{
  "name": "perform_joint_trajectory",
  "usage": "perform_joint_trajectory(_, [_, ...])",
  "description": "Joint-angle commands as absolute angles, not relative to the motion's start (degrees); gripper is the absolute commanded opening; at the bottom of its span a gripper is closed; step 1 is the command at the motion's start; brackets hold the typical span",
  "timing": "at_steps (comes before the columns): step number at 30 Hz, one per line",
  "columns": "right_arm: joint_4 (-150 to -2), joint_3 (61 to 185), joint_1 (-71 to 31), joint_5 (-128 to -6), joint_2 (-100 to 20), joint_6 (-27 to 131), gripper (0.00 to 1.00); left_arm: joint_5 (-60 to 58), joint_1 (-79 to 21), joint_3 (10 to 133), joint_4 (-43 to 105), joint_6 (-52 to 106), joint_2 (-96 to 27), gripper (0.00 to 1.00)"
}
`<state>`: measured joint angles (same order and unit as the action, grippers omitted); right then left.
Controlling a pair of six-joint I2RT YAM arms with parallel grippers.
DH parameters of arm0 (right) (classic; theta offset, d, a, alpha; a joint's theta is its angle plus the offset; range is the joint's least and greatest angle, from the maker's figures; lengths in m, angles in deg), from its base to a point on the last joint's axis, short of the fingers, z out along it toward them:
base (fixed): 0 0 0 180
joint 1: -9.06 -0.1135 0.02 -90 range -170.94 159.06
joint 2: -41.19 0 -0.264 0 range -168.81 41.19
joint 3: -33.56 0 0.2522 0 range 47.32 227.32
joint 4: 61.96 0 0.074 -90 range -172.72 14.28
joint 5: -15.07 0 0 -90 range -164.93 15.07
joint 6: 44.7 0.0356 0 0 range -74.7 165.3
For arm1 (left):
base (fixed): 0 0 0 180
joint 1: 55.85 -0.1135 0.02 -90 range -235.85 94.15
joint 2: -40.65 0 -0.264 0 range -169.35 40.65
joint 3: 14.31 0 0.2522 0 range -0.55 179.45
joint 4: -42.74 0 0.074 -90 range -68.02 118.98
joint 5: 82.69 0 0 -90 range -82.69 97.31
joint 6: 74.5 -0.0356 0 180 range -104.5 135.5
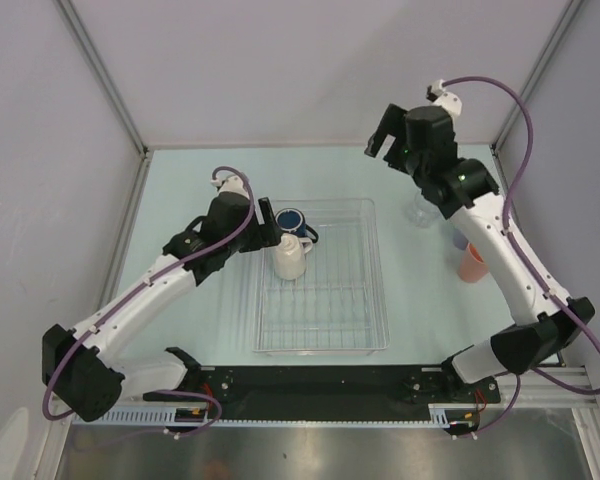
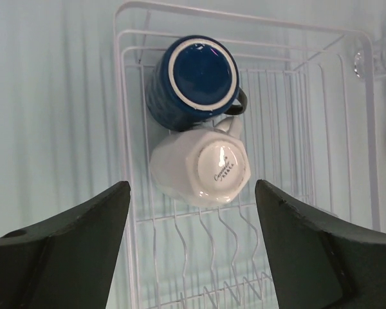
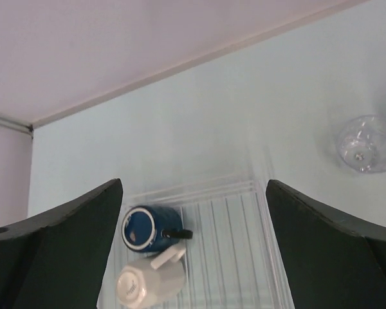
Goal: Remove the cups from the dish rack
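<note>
The clear dish rack (image 1: 372, 300) holds two upside-down mugs in its far left corner: a dark blue handled mug (image 1: 292, 221) and a cream-white mug (image 1: 290, 258) touching it. My left gripper (image 1: 269, 226) is open and empty, just left of the mugs. Its view shows the white mug (image 2: 202, 167) and the blue mug (image 2: 199, 77) ahead of the open jaws (image 2: 193, 212). My right gripper (image 1: 385, 138) is open and empty, raised beyond the rack's far right corner. A clear glass (image 1: 420, 212), a salmon cup (image 1: 472, 262) and part of a lavender cup (image 1: 460, 241) stand right of the rack. No sage green cup shows.
The right arm (image 1: 500, 240) stretches over the cups on the right. Pale walls with metal corner posts (image 1: 105, 75) close in the table at the back and sides. The right wrist view shows the glass (image 3: 365, 143) on the table beyond the rack (image 3: 244, 244).
</note>
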<state>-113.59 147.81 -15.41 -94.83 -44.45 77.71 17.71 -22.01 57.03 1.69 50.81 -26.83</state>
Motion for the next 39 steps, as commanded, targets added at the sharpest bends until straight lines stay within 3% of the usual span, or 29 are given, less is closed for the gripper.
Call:
perform_joint_trajectory(1, [-114.32, 137.37, -24.76, -107.68, -42.31, 75.97, 1.0, 22.78, -21.75, 60.01, -0.11, 47.67, -28.52, 0.83])
perform_joint_trajectory(5, [-104.31, 123.2, -34.44, -116.14, -33.53, 74.66, 1.0, 23.75, -21.58, 60.1, 0.06, 48.19, -30.36, 0.8])
perform_joint_trajectory(8, [-103.58, 119.05, -35.15, -110.19, -28.77, 77.73, 1.0, 23.92, -20.52, 60.27, -0.29, 47.41, -31.68, 0.79])
perform_joint_trajectory(15, [-106.75, 116.06, -36.03, -106.49, -26.75, 79.49, 1.0, 20.76, -17.89, 61.94, -0.03, 45.03, -35.72, 0.85])
perform_joint_trajectory(39, [-103.32, 109.11, -36.82, -102.61, -23.85, 80.19, 1.0, 16.01, -15.07, 66.42, 3.75, 44.94, -47.85, 0.9])
